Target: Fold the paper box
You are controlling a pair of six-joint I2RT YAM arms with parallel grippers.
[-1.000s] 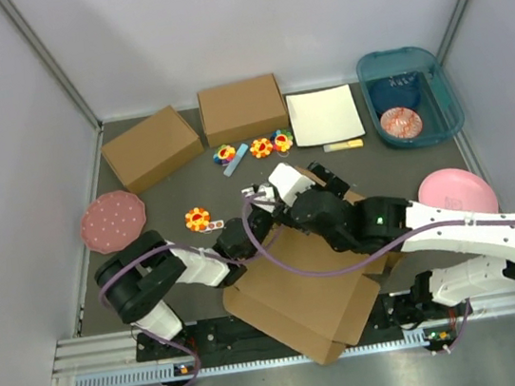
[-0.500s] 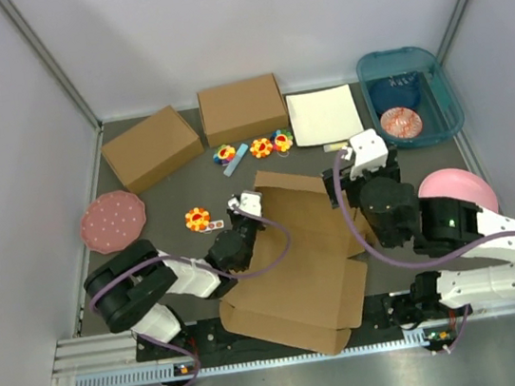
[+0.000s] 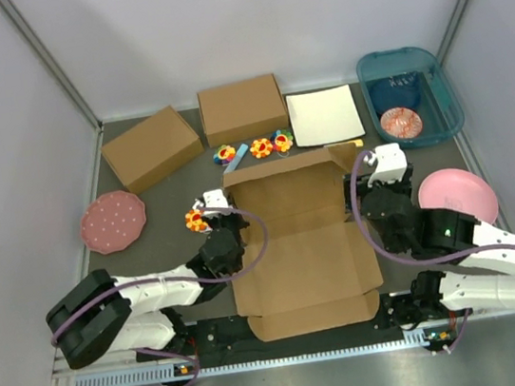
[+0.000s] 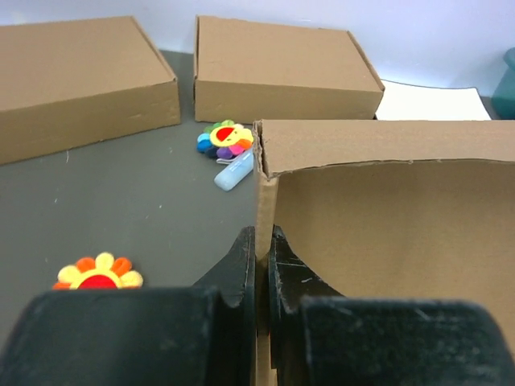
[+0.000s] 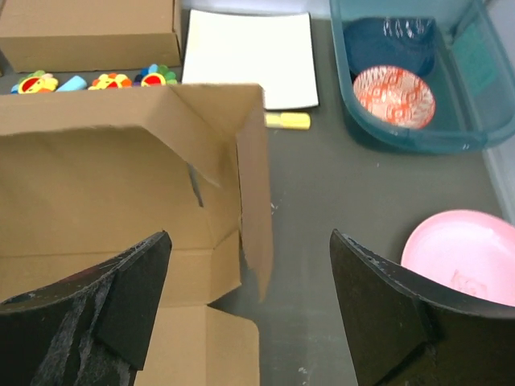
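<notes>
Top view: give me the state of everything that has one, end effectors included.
paper box: partly folded, back wall and side flaps raised, front panel flat.
left end effector: shut on the paper box's left flap.
right end effector: open, empty.
ready-made boxes: both closed.
teal bin: lidless.

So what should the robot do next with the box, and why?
Probably close the right gripper on the right flap. That flap stands upright between its open fingers, not gripped, while the left gripper is shut on the left wall of the box. Pinching both sides would likely steady the box for folding.
</notes>
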